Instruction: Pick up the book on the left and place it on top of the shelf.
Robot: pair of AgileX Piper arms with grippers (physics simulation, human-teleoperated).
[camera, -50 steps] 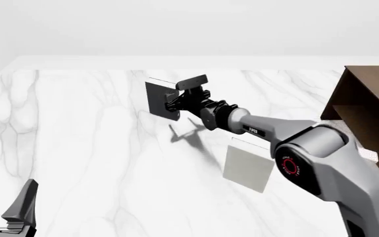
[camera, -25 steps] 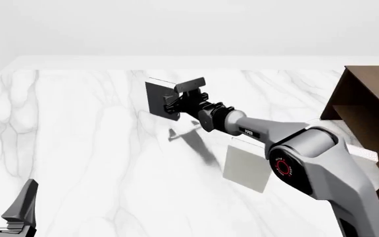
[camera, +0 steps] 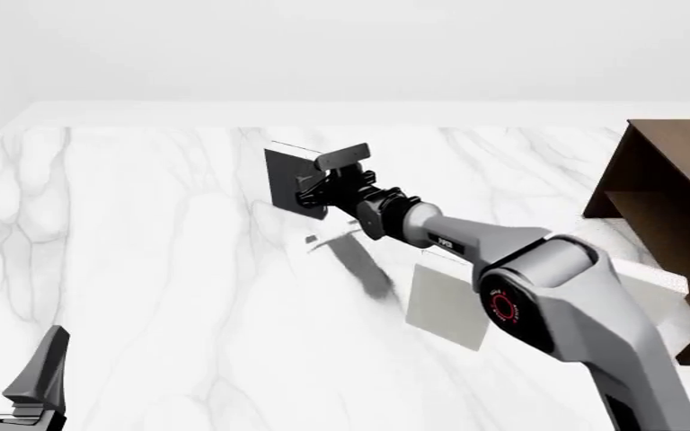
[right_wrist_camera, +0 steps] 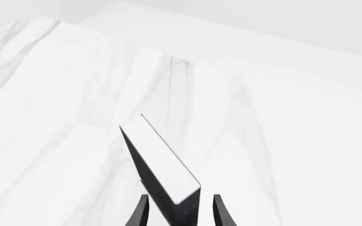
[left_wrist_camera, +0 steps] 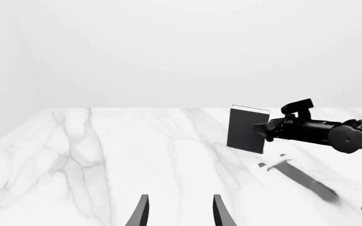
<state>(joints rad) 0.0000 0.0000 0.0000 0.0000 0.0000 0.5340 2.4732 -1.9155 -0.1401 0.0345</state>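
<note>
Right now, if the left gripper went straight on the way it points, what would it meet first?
Probably nothing: ahead of the left gripper lies bare marble table; the book sits off to the side.

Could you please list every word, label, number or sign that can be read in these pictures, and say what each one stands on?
Small white lettering on the right arm's forearm: too small and blurred to read.
Round red mark on the right arm's elbow joint: a ring-shaped sign, no legible characters.
Dark book in the right pincer: no text on its cover or page edge.
Light grey book, shelf, marble table: no text.
</note>
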